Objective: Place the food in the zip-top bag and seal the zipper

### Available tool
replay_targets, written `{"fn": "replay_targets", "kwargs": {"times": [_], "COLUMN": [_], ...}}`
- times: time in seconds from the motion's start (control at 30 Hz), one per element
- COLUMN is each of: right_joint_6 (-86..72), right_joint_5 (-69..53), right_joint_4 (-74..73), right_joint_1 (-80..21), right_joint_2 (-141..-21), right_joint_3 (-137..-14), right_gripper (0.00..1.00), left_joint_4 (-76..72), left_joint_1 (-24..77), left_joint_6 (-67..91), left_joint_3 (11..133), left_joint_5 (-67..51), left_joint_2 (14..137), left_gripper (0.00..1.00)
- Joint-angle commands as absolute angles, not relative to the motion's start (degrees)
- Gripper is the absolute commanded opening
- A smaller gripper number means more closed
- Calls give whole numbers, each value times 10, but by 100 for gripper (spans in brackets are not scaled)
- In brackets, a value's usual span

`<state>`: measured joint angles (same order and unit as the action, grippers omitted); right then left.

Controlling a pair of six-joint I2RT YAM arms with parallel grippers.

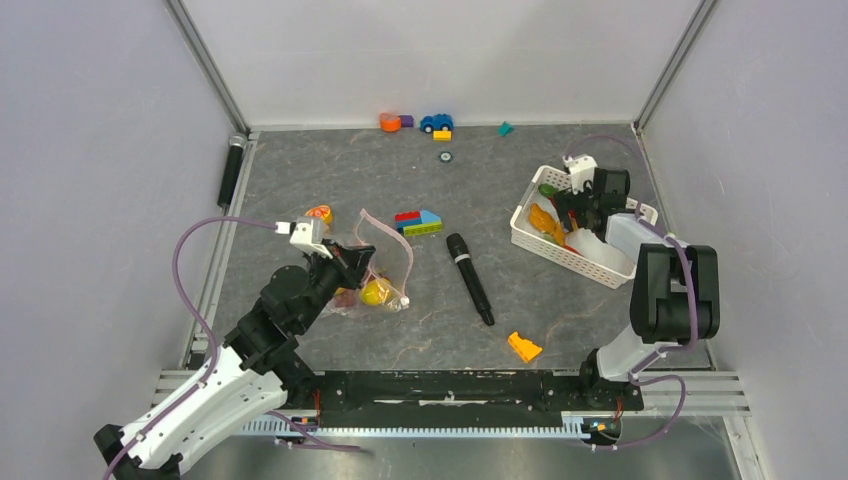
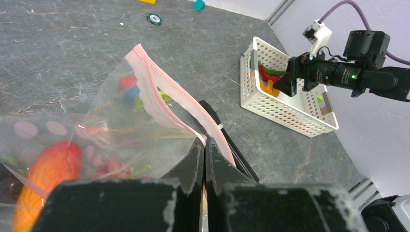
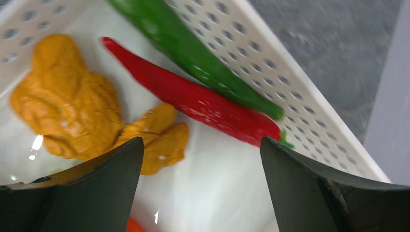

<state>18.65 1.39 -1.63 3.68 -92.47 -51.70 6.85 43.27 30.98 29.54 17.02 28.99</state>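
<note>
The clear, pink-dotted floppy zip-top bag point(image 2: 111, 116) is pinched by its pale-pink zipper strip point(image 2: 158, 91) in the clamped left gripper point(image 2: 204, 151), while farther off the right gripper point(image 3: 200, 186) is spread wide over a red plastic chili point(image 3: 203, 104) in a white lattice basket point(image 3: 309, 111), where an off-centre closing could squirt it aside; no writing is legible.

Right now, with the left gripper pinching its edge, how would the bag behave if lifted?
Probably floppy: the clear bag creases and sags away from the pink zipper strip pinched in the left gripper. The toy fruit inside would likely slide to the lowest corner and pull it down. The film looks smooth, so it may slip.
</note>
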Motion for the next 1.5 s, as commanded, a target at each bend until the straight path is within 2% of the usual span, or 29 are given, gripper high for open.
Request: {"fn": "replay_targets", "kwargs": {"times": [0.0,0.1,0.43,0.73,1.1,1.3,1.47], "right_joint_6": [321,369,439,459,469,467,472], "right_joint_5": [-128,-119,-81,-83,-74,-66,-65], "right_joint_4": [30,42,20,2,13,60,104], "right_joint_1": [20,3,-19,-27,-27,-27,-27], "right_joint_2": [-924,-929,-992,-1048,-1107,-1103,-1076], "right_joint_3": [-538,-533,-585,-620,-632,-606,-571], "right_gripper": [95,92,69,67,56,46,26], "left_joint_4": [39,38,39,39,39,35,32], "left_joint_1": [435,434,434,434,434,435,434], "left_joint_6": [315,315,314,314,310,314,314], "left_joint_3": [299,299,300,300,301,301,301], "left_joint_5": [168,169,170,174,188,182,182], "left_joint_2": [294,300,299,303,319,328,328], "left_gripper": [4,4,4,4,4,3,3]}}
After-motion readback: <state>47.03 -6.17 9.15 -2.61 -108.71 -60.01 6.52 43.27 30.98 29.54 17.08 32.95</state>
